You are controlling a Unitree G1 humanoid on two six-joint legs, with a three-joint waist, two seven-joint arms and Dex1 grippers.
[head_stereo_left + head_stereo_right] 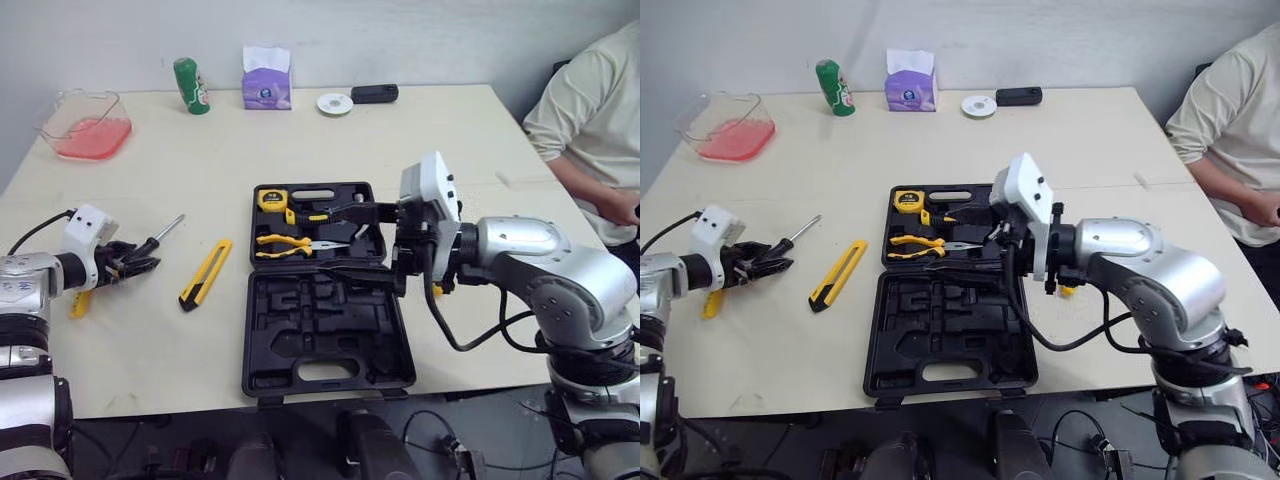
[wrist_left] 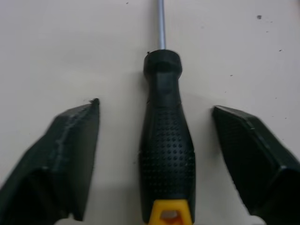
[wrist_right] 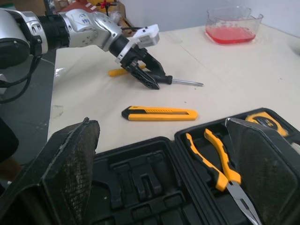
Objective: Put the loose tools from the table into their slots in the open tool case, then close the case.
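**Left gripper [image 1: 143, 264] open astride the black-handled steel-shaft screwdriver [image 2: 166, 140].**
It lies flat on the pale desk [image 1: 300, 130], shaft pointing away from the wrist; right gripper [image 3: 158, 121] spread wide over the open black plastic tool case [image 1: 330, 345].

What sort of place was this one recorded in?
Probably an office or lab room used for robot trials: a plain pale table against a bare wall, a person seated at its side, and a tissue box near the far edge.
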